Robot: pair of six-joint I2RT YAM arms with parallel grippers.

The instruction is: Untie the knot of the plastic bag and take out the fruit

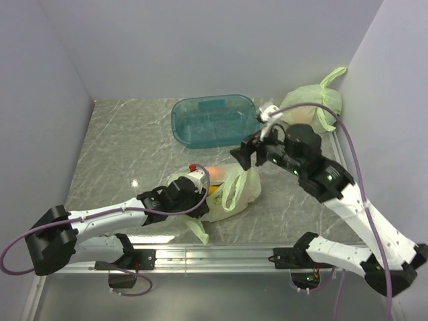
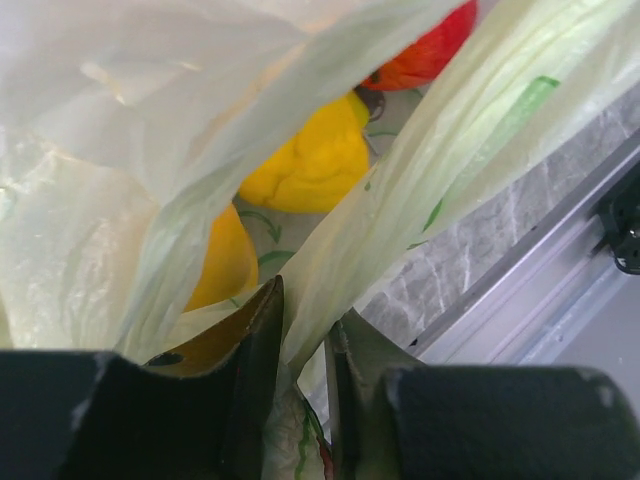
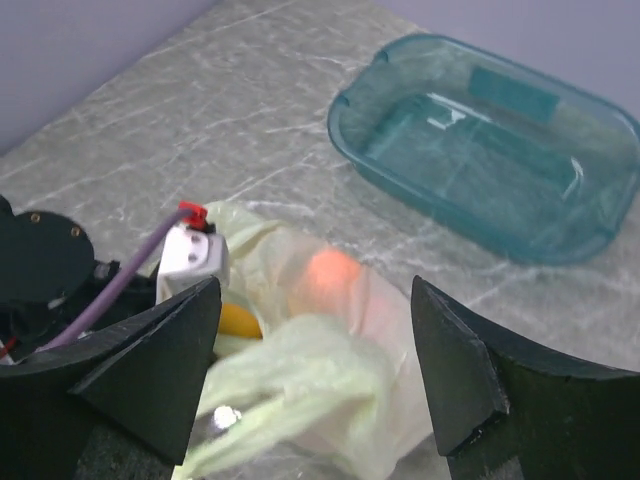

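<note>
The pale green plastic bag [image 1: 235,190] lies at the table's middle, its mouth toward my left arm. My left gripper [image 1: 199,190] is at the mouth, part open around a fold of the bag's film [image 2: 330,250]. Inside the bag I see a yellow fruit [image 2: 310,165], a red-orange fruit [image 2: 425,50] and a yellow-orange one [image 2: 225,262]. A loop handle [image 1: 231,192] lies loose on top of the bag. No tied knot shows. My right gripper [image 1: 244,157] moves open and empty well above the bag. In the right wrist view [image 3: 315,288] a pink-orange fruit [image 3: 330,280] shows through the film.
A teal plastic tub [image 1: 214,120] stands behind the bag, also in the right wrist view [image 3: 490,140]. A second tied pale green bag [image 1: 311,103] sits at the back right corner. The metal rail [image 1: 214,254] runs along the near edge.
</note>
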